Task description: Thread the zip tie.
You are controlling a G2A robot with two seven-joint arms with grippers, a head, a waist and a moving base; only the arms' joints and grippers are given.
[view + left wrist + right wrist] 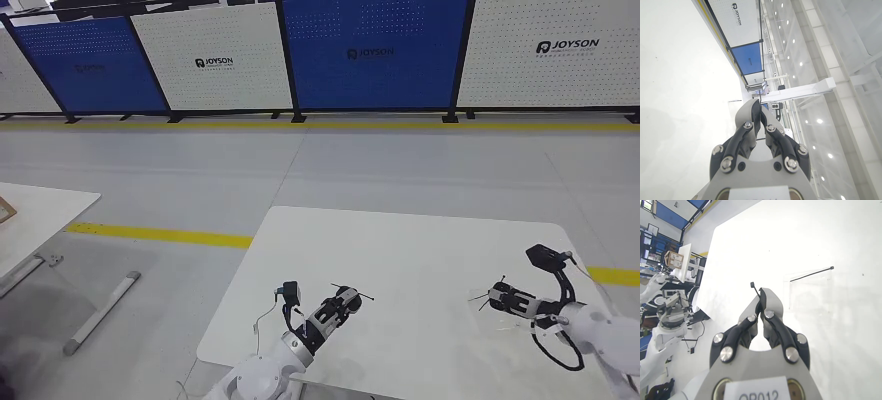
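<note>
My left gripper is shut on a thin black zip tie whose strap sticks out past the fingertips. In the top view it sits over the table's near left part, with the strap crossing its tip. My right gripper is shut on another black zip tie, its square head poking out beyond the tips. This gripper is high over the table's right side. The two grippers are well apart. A third zip tie lies along the top of a clear box.
The white table carries little besides the clear box by the right gripper. Its near left edge is close under the left arm. Another white table stands apart at the far left, across open floor.
</note>
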